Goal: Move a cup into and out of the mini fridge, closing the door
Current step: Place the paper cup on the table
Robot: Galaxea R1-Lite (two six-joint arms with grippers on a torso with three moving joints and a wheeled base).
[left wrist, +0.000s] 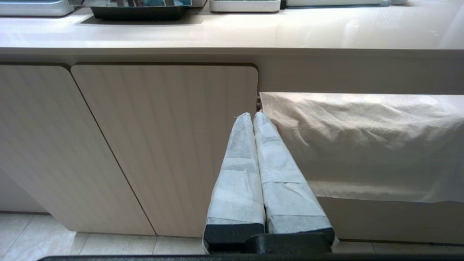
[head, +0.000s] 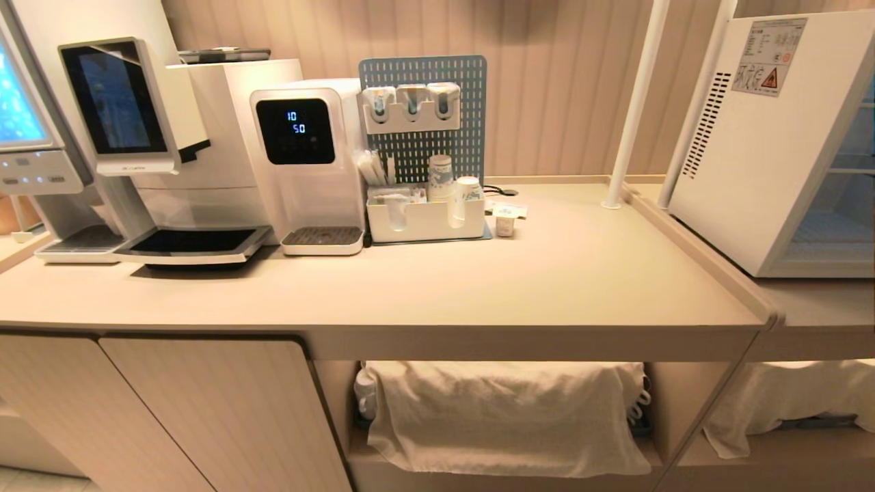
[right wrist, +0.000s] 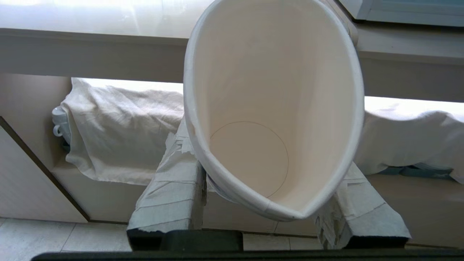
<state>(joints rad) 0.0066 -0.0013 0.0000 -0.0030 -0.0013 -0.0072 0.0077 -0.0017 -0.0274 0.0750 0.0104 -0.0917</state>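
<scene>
1. The head view shows neither arm. It takes in the counter (head: 478, 287), with the mini fridge (head: 765, 137) standing on the lower ledge at its right end; its glass door is partly in this view, and the pale shelves inside show through it at the picture's right edge.
2. Only the right wrist view shows the cup (right wrist: 272, 108). It sits between the two tape-wrapped fingers (right wrist: 174, 192) of the right gripper (right wrist: 270, 203), which are clamped on its sides hard enough to squash the rim into a pointed oval. The mouth faces the camera, the round bottom is visible and the cup is empty.
3. Beyond those fingers lie the front edge of the counter and an open shelf draped with a white cloth (right wrist: 119, 130); a white mug handle peeks out beside the cloth. A corner of the fridge shows past the cup's rim.
4. Only the left wrist view shows the left gripper (left wrist: 253, 119). Its wrapped fingers (left wrist: 239, 174) are pressed together along their length with nothing between them.
5. Their tips point at the cabinet door (left wrist: 163, 145), just at the seam where the cloth-covered shelf begins.
6. The head view alone shows the whole water dispenser (head: 307, 157) and the stack of patterned cups (head: 439, 176) at the back of the counter.
</scene>
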